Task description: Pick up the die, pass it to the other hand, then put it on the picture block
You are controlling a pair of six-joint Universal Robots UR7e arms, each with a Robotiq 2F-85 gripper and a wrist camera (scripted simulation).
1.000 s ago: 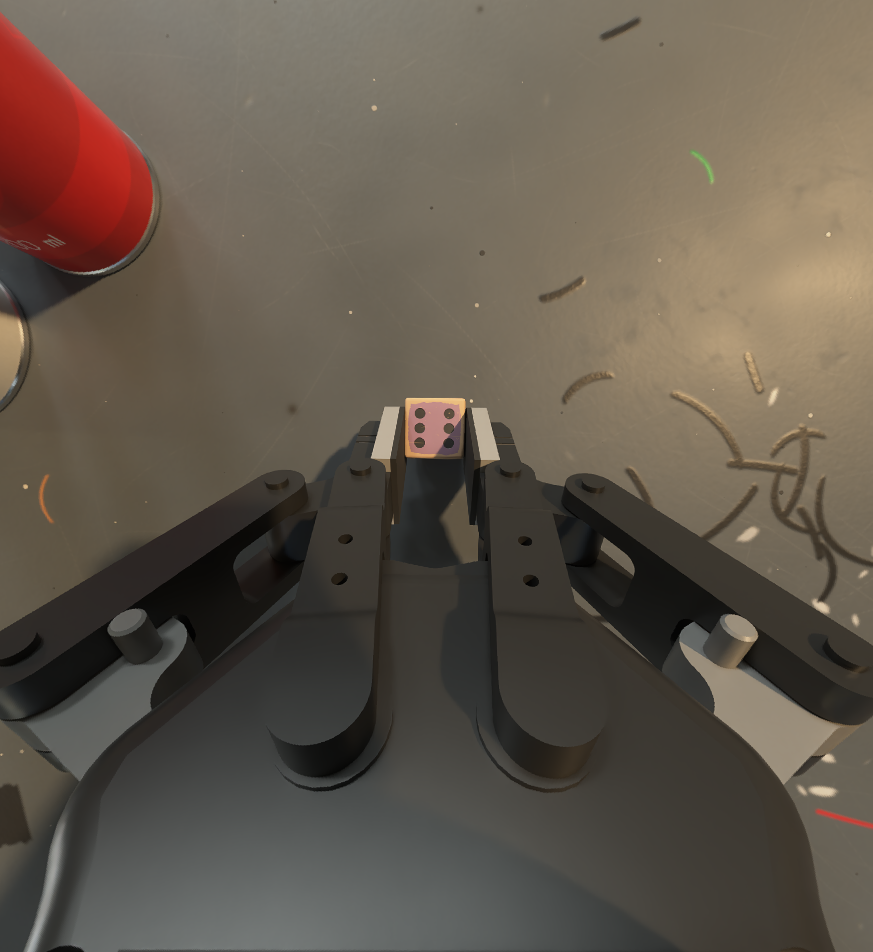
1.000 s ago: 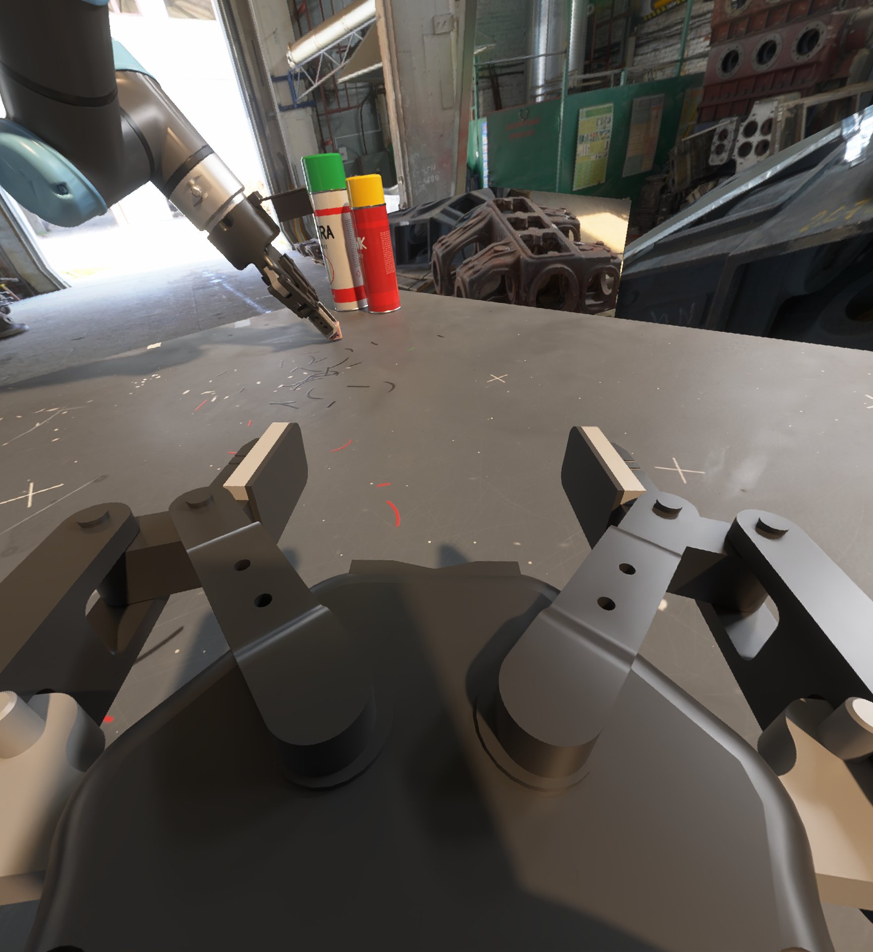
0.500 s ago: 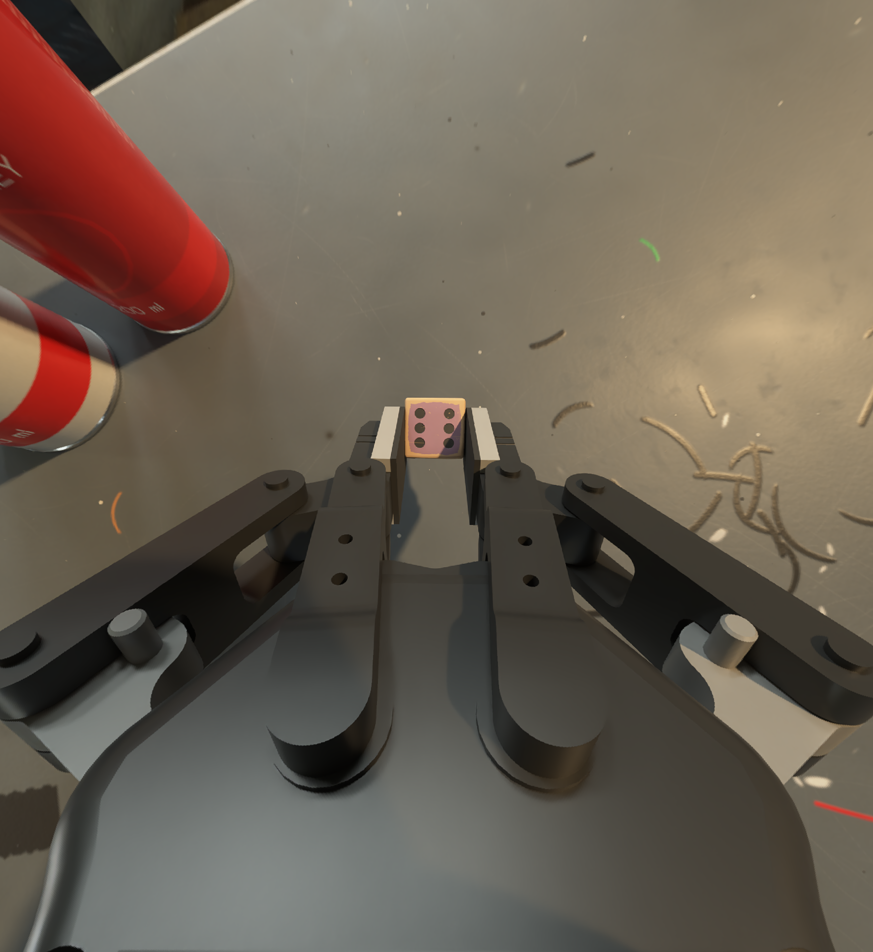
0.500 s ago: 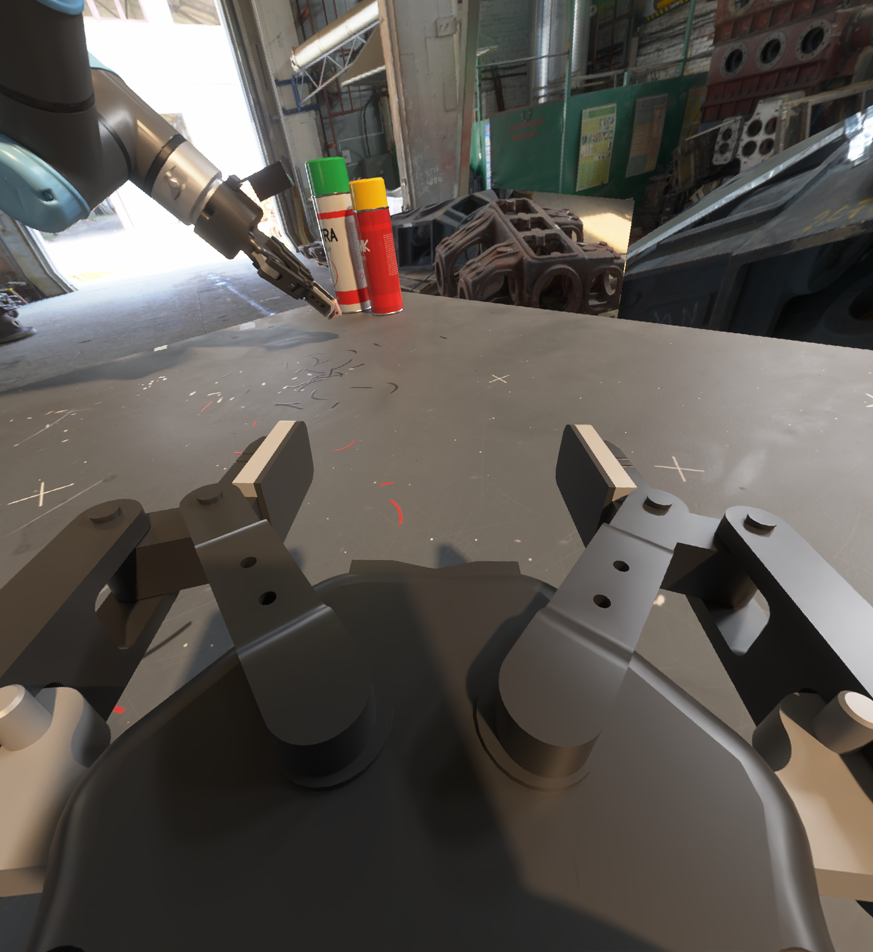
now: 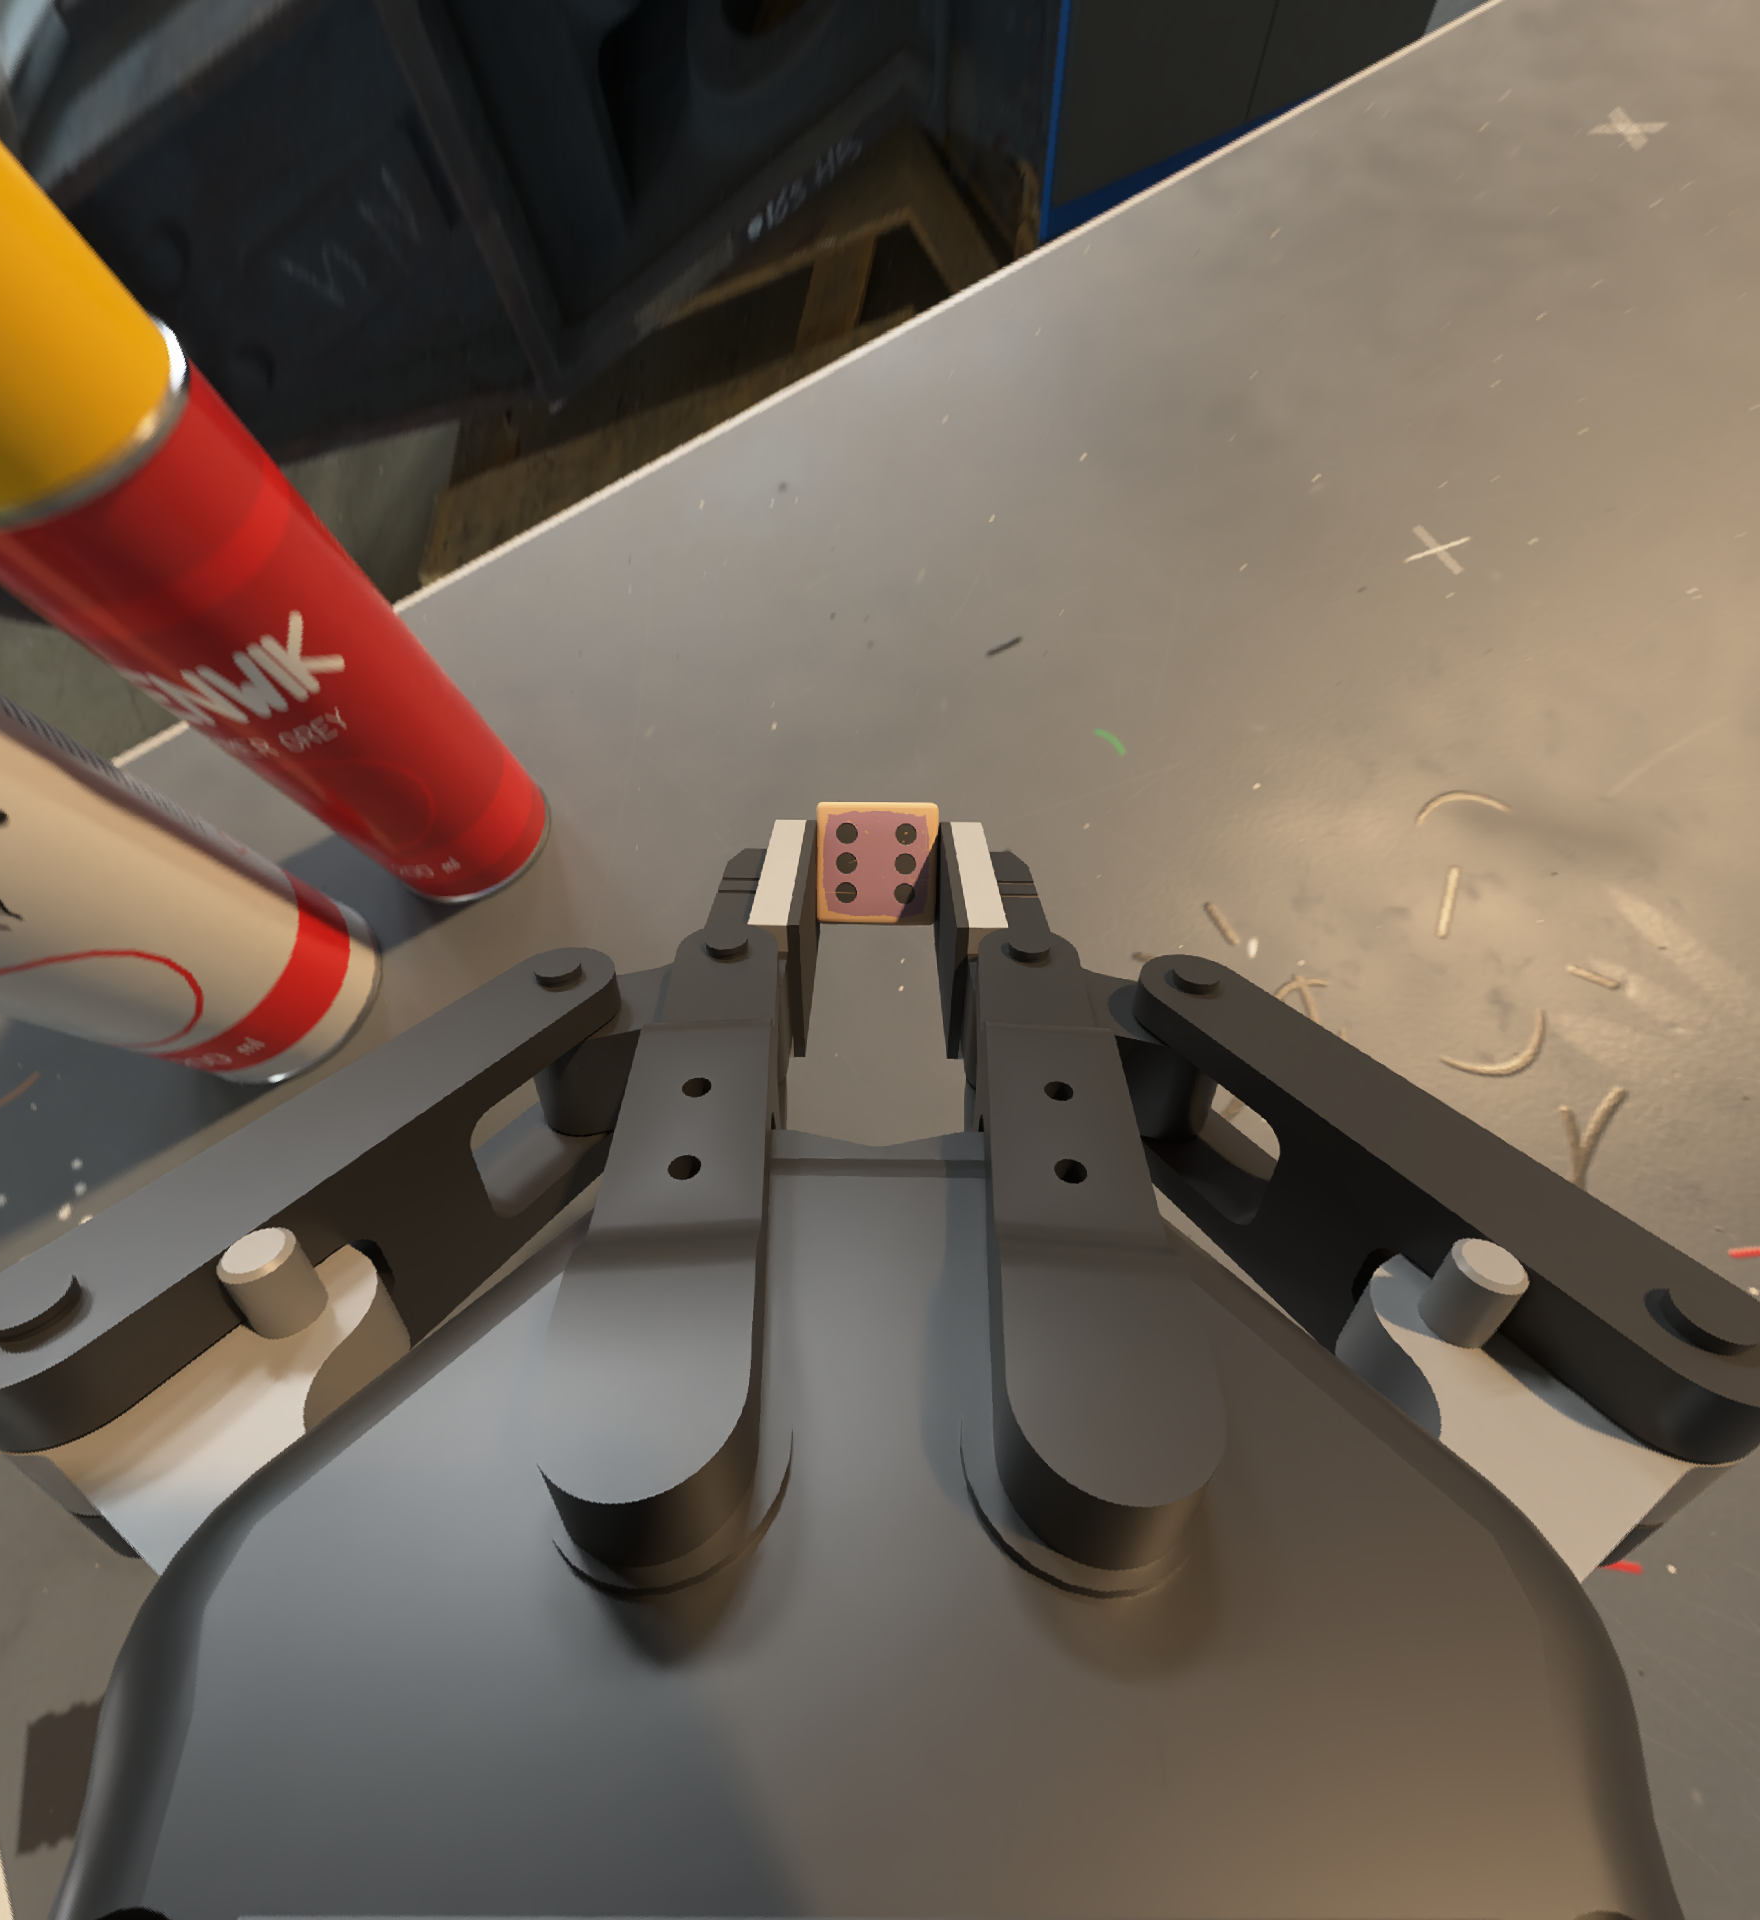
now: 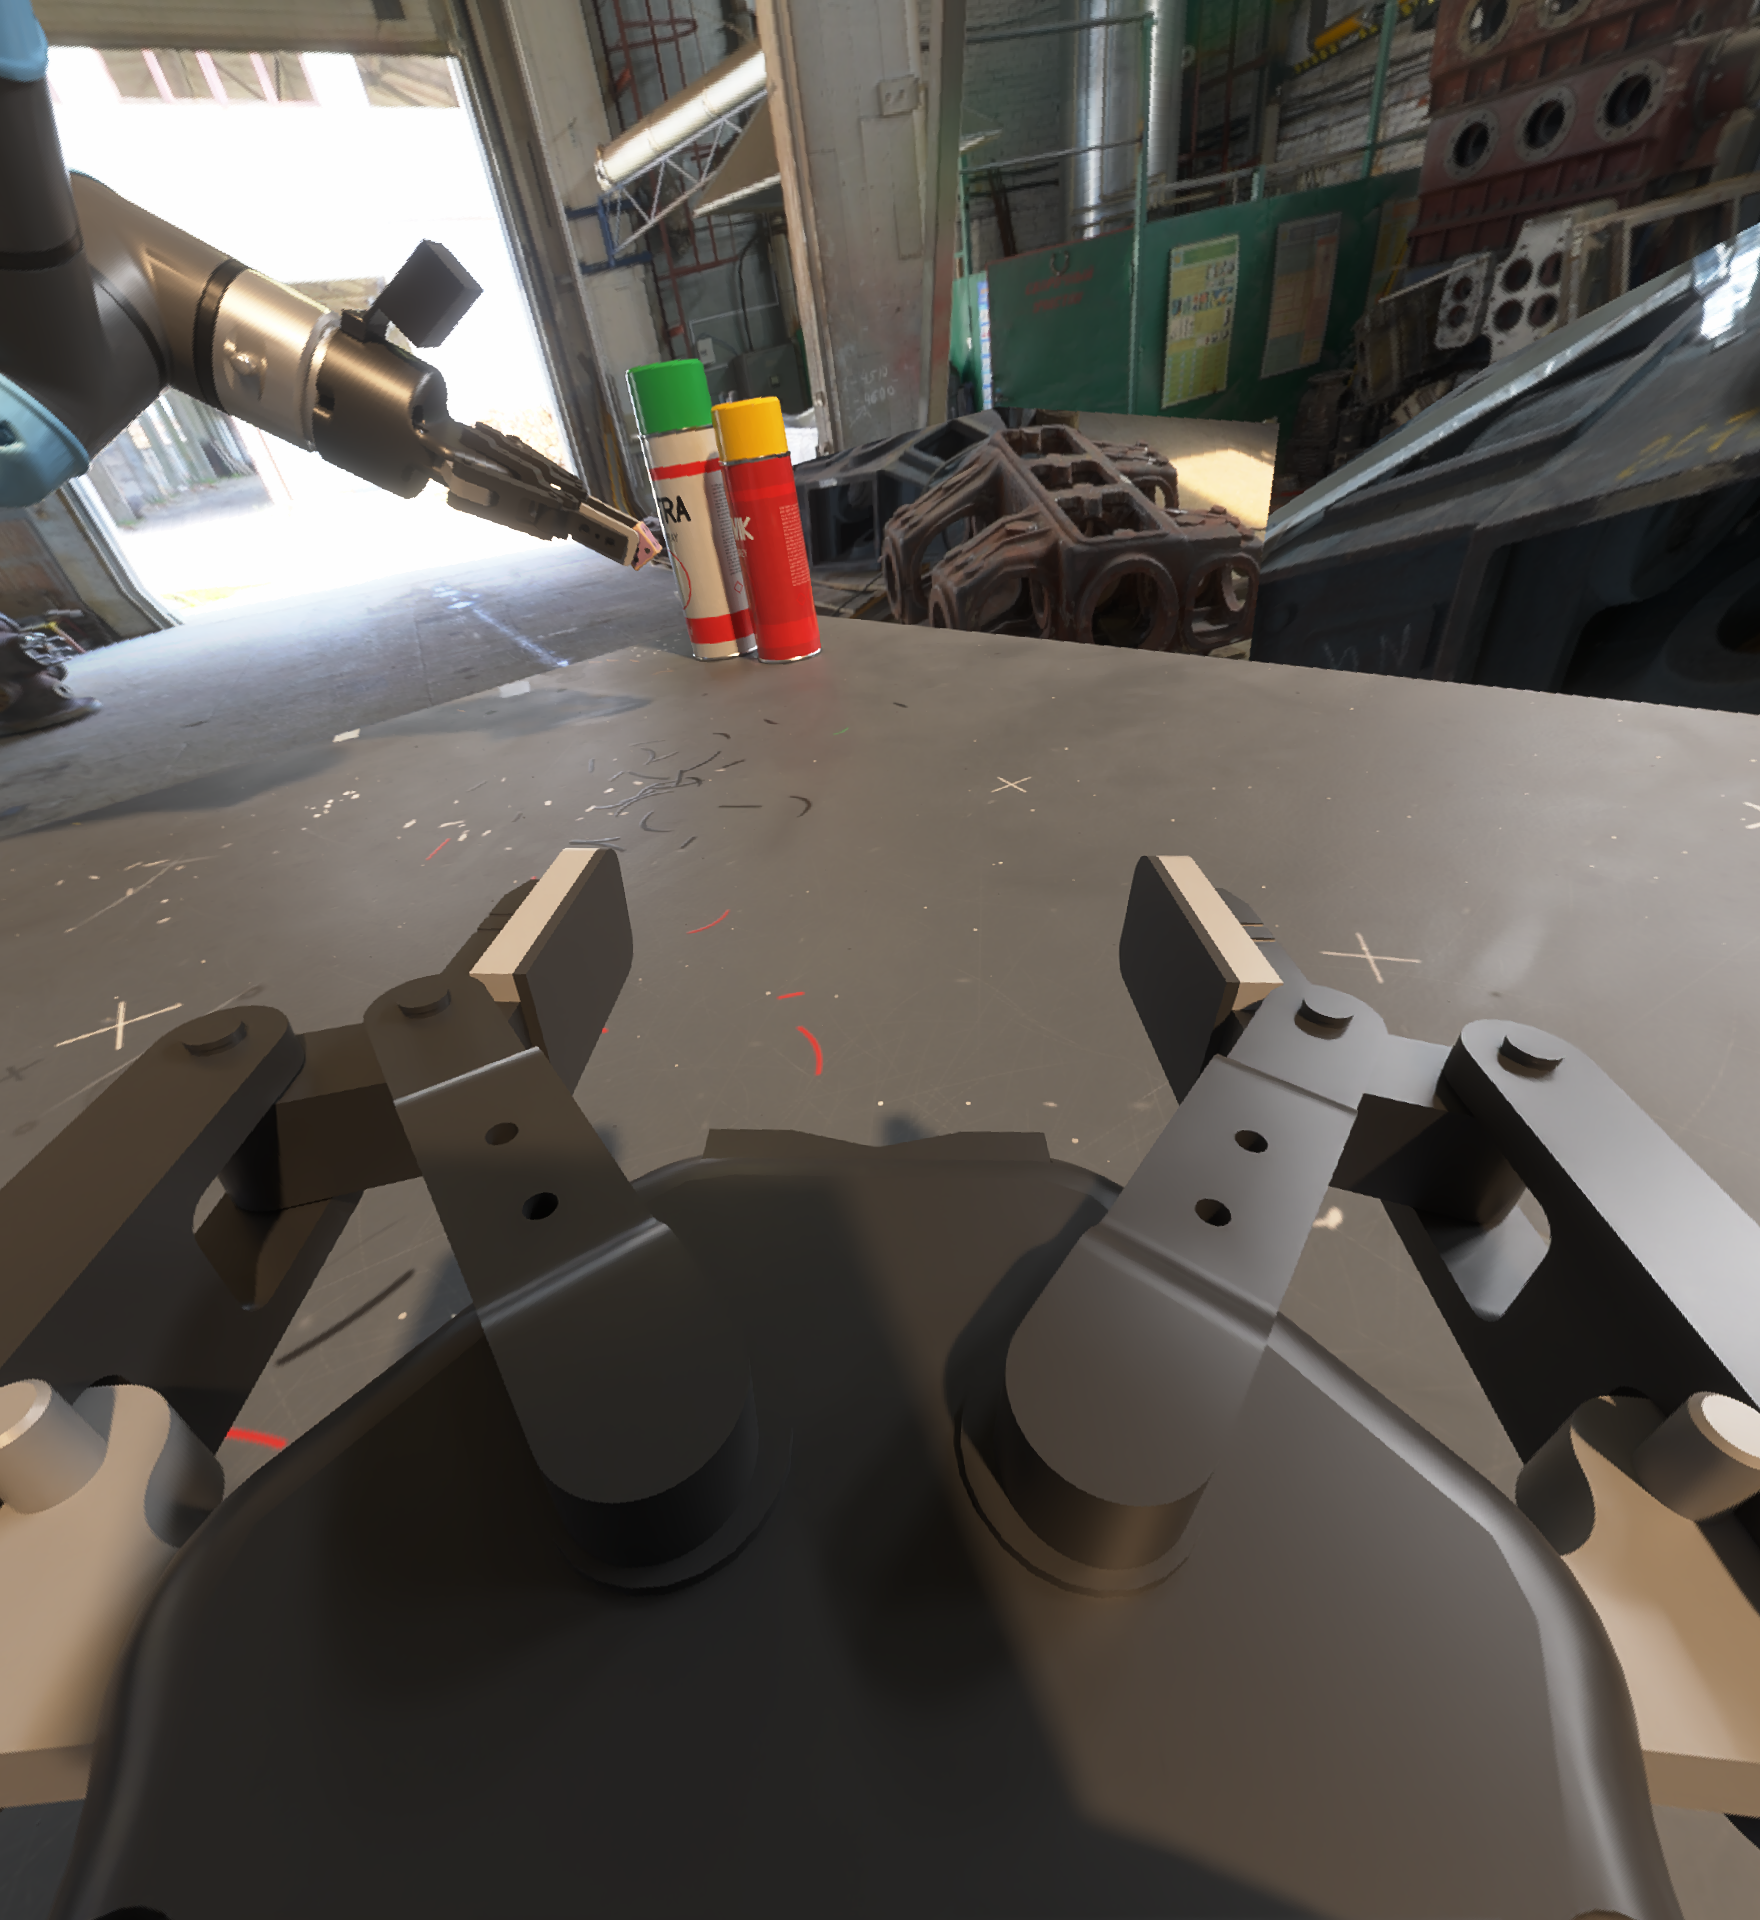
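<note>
My left gripper [image 5: 876,871] is shut on a small pink die [image 5: 874,862] with a tan rim, its six-pip face toward the camera. It holds the die up in the air above the grey table [image 5: 1271,582]. In the right wrist view the left arm reaches in from the upper left and the die [image 6: 645,543] shows at its fingertips, well above the table, in front of the spray cans. My right gripper [image 6: 871,914] is open and empty, low over the near part of the table. No picture block is in view.
Two spray cans stand together near the table's far edge: a red one with a yellow cap [image 5: 232,623] [image 6: 767,540] and a white one with a green cap [image 5: 107,935] [image 6: 684,520]. Metal shavings [image 6: 668,790] lie scattered mid-table. The table edge [image 5: 710,426] is close behind the cans.
My left gripper has lifted the die off the table and tilted up toward level, so more of the cans and table edge came into view. The right gripper has stayed nearly still and open.
</note>
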